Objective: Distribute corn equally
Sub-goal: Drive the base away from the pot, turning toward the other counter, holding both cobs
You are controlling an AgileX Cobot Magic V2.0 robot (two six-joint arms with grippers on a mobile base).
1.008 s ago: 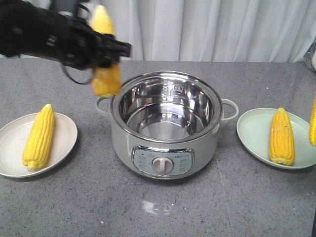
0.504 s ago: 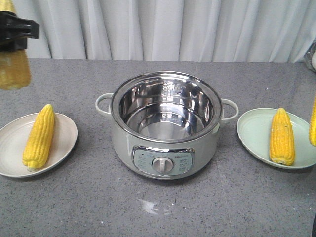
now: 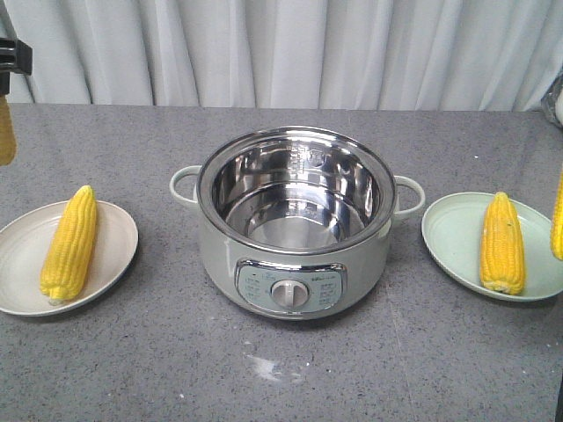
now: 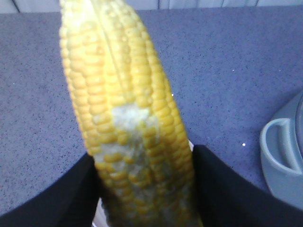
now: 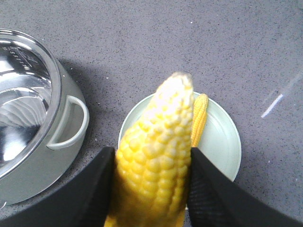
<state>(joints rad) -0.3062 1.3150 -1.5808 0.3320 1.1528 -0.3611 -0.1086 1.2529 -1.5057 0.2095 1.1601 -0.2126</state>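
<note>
**Corn aloft in both grippers, 1 cob on each plate**

Grey table (image 3: 132,369) carries everything. At its centre stands the steel pot (image 3: 295,290), lid off and empty. The white plate (image 3: 114,233) lies near the left edge and the green plate (image 3: 453,237) near the right edge, both well apart from the pot. Each holds 1 cob lying lengthwise: the white-plate cob (image 3: 69,243) and the green-plate cob (image 3: 501,243).

The other 2 cobs are in the air. The left cob (image 4: 125,118) is clamped upright in the left gripper (image 4: 147,189), high over the table's far left edge and not above the white plate. The right cob (image 5: 156,161) is clamped tip-outward in the right gripper (image 5: 154,189), over the green plate.

Judged from this, 2 and 2 is close, but both drops are risky. The left cob, let go here, would miss its plate and could roll off the edge. A pale, mashed patch of kernels sits between the pads and may let it slip. The right cob could land on the green-plate cob and roll over the shallow rim.
</note>
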